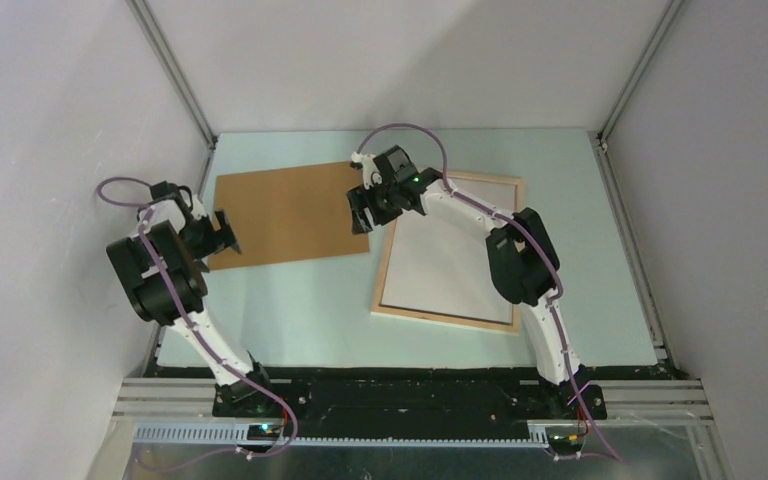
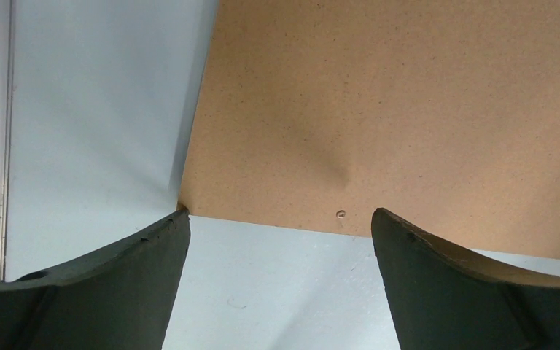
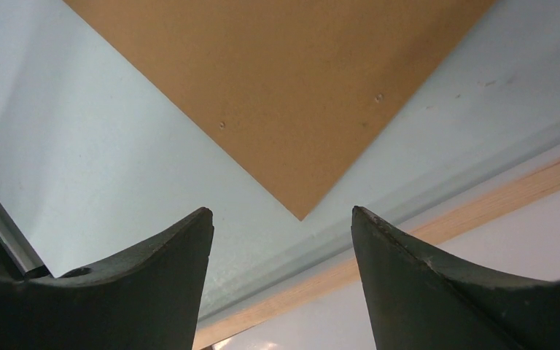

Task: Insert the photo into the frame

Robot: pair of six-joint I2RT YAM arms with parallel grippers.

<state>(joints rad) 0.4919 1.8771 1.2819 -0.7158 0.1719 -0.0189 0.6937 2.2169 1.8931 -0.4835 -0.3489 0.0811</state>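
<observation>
L gripper [image 2: 281, 219] open wide, nothing between fingers, low over the table [image 1: 300, 310]; the brown board [image 1: 285, 215] lies flat just ahead of it, its near-left corner touching or nearly touching the L fingertip. R gripper [image 3: 281, 211] open too, empty, hovering; board's near-right corner points at the gap between its fingers. Frame [image 1: 447, 322] flat just right of R gripper, apart from board. White sheet [image 1: 445, 265] fills the frame, poss. the photo face down, can't tell.
</observation>
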